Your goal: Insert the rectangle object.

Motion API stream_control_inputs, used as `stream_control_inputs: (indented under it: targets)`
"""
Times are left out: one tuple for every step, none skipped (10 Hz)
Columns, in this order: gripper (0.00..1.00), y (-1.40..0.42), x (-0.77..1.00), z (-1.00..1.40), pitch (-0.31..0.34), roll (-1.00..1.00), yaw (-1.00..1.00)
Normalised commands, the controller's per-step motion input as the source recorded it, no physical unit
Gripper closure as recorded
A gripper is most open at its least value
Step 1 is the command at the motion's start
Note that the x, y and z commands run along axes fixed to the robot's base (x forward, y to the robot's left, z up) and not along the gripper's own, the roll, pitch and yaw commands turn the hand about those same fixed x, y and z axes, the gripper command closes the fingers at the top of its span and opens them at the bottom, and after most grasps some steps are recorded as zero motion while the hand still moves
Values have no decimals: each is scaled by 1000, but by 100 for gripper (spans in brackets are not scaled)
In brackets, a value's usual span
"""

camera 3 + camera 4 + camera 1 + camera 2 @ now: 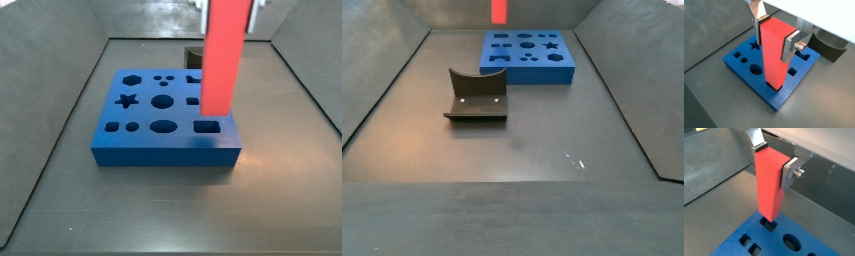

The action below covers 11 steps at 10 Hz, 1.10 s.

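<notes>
Floor (543, 150) of dark grey is seen walled on all sides, with the blue board (140, 125) lying toward the far end and the fixture (476, 97) close beside it. The rectangle object (773, 55) is held upright above the board, its lower end over a rectangular hole (770, 226) near the board's edge. It is clamped at its upper part by the gripper (774, 31), silver fingers (790, 171) pressed on opposite faces.

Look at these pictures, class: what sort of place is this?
Probably a robot test bench: a gripper holds a red bar upright over a blue board with shaped holes, inside a grey walled tray.
</notes>
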Motion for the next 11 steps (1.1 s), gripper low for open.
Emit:
stream_control_inputs:
  targets:
    - [100,17,66,-483,0,89,80]
    - [100,37,20,-431,0,80,106]
    - [100,51,3,-366,0,53,97]
    - [100,57,0,-331,0,4,123]
    - [100,26,0,-337,0,0,143]
    - [100,0,83,-363,0,0,34]
    - [100,0,249,-366,1,0,0]
    - [100,0,257,-360,16,0,0]
    - [100,0,134,-377,0,0,0]
    - [100,0,9,-394,0,7,-23]
    - [100,0,0,-354,0,0,-46]
